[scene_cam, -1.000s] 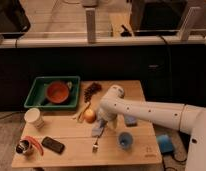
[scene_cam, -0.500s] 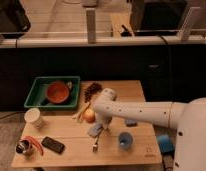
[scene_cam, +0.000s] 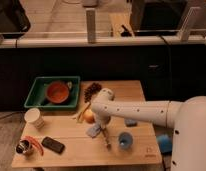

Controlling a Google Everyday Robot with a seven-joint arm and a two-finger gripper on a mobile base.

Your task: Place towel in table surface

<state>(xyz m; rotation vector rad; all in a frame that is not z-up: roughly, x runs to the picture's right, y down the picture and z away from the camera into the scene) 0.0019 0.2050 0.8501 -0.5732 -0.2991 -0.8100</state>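
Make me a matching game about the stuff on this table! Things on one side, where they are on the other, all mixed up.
Things:
1. orange bowl
2. towel
3. blue cup
4. black phone

Places:
A. right by the gripper, in the middle of the table
B. inside the green tray
C. near the front edge, on the picture's left
D. near the front edge, just right of the fork

Pairs: 1-B, 2-A, 3-D, 4-C
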